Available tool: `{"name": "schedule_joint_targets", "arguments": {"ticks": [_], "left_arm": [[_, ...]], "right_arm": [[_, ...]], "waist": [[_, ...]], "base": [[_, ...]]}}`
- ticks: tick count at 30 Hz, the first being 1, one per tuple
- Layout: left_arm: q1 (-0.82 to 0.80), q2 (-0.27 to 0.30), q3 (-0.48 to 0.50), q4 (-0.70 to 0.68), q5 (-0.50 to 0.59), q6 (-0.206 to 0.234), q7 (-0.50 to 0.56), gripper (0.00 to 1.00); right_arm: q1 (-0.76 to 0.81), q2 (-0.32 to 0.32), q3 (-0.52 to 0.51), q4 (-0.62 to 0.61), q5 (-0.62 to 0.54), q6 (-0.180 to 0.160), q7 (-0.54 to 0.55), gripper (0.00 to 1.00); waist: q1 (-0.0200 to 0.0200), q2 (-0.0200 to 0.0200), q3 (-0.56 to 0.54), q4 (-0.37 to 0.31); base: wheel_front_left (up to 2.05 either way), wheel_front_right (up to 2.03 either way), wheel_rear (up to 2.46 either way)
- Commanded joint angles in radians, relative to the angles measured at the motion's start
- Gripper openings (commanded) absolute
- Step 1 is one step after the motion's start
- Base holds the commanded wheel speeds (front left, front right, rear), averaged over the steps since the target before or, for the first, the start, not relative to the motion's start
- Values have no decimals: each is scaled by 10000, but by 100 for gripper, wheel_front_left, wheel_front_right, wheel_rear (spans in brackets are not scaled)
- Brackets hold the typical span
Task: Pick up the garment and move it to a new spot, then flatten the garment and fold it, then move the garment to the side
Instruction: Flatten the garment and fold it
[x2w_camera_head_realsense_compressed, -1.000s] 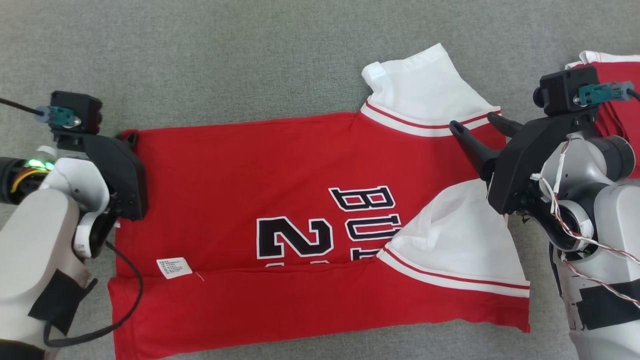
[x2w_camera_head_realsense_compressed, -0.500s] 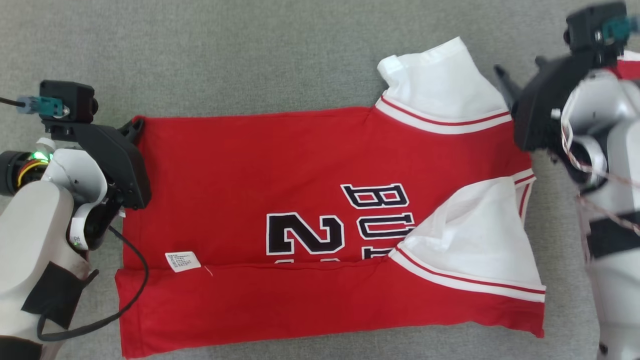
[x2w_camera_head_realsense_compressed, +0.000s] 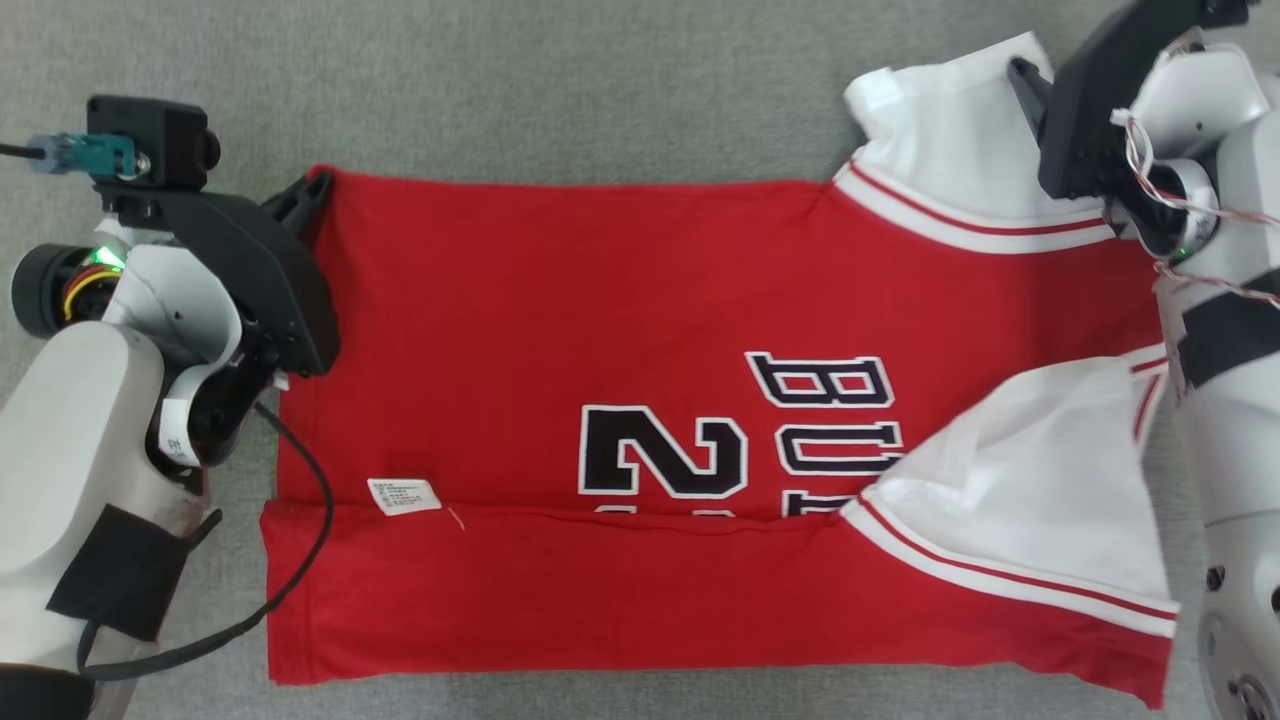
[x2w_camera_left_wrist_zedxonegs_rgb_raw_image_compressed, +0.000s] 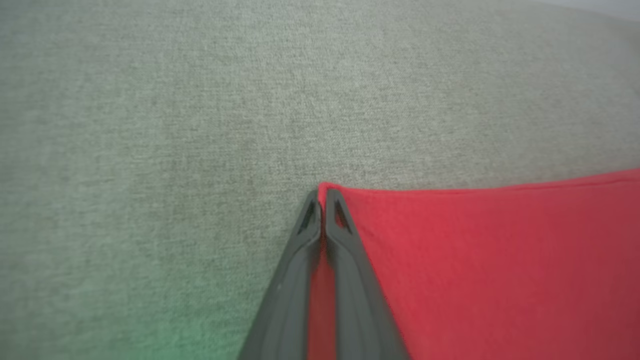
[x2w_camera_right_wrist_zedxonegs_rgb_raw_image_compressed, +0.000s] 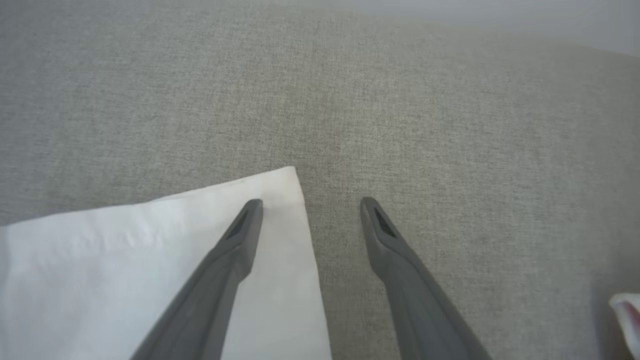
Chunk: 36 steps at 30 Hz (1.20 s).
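While the left gripper (x2w_camera_left_wrist_zedxonegs_rgb_raw_image_compressed: 322, 200) pinched the far corner of the red garment (x2w_camera_head_realsense_compressed: 600, 330) spread on the grey surface (x2w_camera_head_realsense_compressed: 500, 90), the right gripper (x2w_camera_right_wrist_zedxonegs_rgb_raw_image_compressed: 311, 202) stood with jaws apart over its white sleeve (x2w_camera_right_wrist_zedxonegs_rgb_raw_image_compressed: 150, 260).

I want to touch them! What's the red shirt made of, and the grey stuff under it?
The red shirt looks like soft, matte knit cotton, maybe: it folds limply. The grey surface looks like woven cloth, matte, with a fine speckled weave.
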Motion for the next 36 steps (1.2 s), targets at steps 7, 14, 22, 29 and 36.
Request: {"name": "schedule_joint_targets", "arguments": {"ticks": [7,14,22,29,36], "left_arm": [[44,-64,12,-436,-205,103,174,0],[174,89,55,-634,-248,183,212,0],[278,241,76,-600,-278,178,103,0],[351,204,23,-510,-273,123,-24,0],[315,239,20,-403,-319,117,-61,0]], "right_arm": [[-511,226,18,1450,-274,-23,-245,96],[-788,175,302,2207,-147,-23,130,98],[-1137,-72,540,2079,-9,-23,-602,100],[-1502,-69,464,1837,152,-23,-950,100],[-1191,-262,359,1246,233,-23,-164,100]], "waist": [[-1,-1,483,317],[-1,-1,332,196],[-1,-1,168,81],[-1,-1,77,98],[-1,-1,-134,2]], "base": [[0,0,0],[0,0,0],[0,0,0],[0,0,0],[0,0,0]]}}
